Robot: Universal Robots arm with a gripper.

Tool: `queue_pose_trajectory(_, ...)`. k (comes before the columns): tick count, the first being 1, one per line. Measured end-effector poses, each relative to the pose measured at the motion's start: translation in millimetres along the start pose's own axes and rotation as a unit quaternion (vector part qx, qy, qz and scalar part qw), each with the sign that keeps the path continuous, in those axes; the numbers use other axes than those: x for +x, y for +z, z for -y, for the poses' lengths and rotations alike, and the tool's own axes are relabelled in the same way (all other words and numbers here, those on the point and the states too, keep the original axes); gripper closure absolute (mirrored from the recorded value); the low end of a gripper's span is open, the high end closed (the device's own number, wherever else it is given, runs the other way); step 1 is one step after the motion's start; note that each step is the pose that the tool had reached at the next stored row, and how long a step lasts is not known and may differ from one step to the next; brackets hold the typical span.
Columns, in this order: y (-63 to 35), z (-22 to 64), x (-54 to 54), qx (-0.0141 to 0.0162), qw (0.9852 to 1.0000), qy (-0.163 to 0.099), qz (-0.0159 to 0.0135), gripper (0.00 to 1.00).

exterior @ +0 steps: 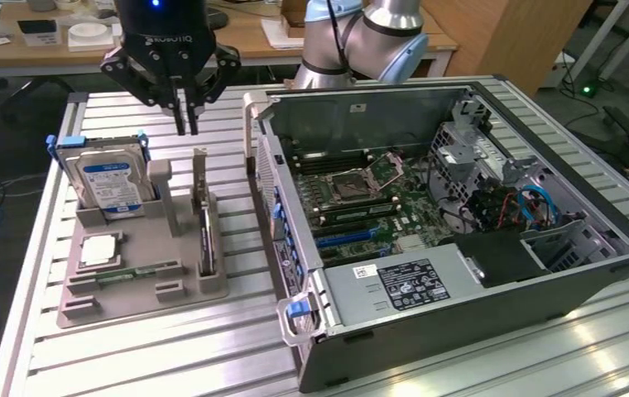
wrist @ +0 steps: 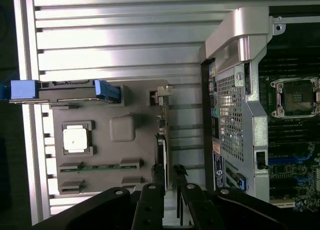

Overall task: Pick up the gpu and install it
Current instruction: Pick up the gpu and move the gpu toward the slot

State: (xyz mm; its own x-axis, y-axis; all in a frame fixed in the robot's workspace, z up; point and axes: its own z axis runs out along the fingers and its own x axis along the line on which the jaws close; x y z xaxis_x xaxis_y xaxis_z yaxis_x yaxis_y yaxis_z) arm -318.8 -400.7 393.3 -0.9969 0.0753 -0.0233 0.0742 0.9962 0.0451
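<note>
The gpu (exterior: 201,211) is a thin dark card with a silvery bracket at its far end, standing on edge in a slot of the grey holder tray (exterior: 127,302). In the wrist view the gpu (wrist: 163,132) appears edge-on as a thin line. My gripper (exterior: 186,122) hangs in the air above the card, on the near side of its bracket end, not touching it. Its two fingers point down with a narrow gap between them and nothing held. In the wrist view the gripper (wrist: 168,177) straddles the line of the card's edge.
The tray also holds a hard drive (exterior: 110,184) with blue clips, a square processor (exterior: 100,249) and a green memory stick (exterior: 133,271). The open computer case (exterior: 579,273) lies to the exterior view's right, motherboard (exterior: 376,203) exposed. The slatted table's edge (exterior: 27,273) runs along the tray.
</note>
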Motion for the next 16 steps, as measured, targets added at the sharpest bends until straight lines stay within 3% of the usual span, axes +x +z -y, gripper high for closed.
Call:
queue_pose_trajectory(2, 0.0, 0.0, 0.0, 0.0000, 1.0000, 0.000, 0.0000, 0.77)
queue_pose_trajectory(7, 0.1, -0.1, 0.2, 0.0000, 1.0000, 0.000, 0.0000, 0.53)
queue_pose_trajectory(8, 0.3, -0.1, 0.2, 0.0000, 1.0000, -0.001, -0.0005, 0.53)
queue_pose_trajectory(9, 0.6, -0.1, 0.3, -0.0001, 1.0000, -0.005, -0.0016, 0.47)
queue_pose_trajectory(12, 2.4, 0.0, 0.2, -0.0001, 0.9998, -0.020, -0.0061, 0.47)
queue_pose_trajectory(16, 7.0, 6.1, -0.1, -0.0003, 0.9997, -0.023, -0.0065, 0.47)
